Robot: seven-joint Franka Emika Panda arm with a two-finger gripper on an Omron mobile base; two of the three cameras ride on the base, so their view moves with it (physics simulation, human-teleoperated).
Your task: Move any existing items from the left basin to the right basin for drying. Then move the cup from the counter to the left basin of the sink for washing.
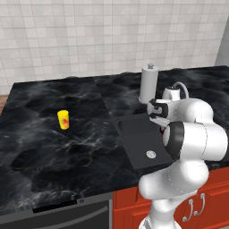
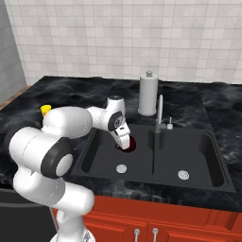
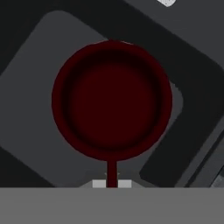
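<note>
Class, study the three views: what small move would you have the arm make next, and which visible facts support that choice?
Probably lift straight up a little. The gripper is down in the left basin and appears shut on the handle of the dark red pan, which fills the hand view. Raising it would clear the divider before carrying it to the right basin; the yellow cup waits on the counter.
</note>
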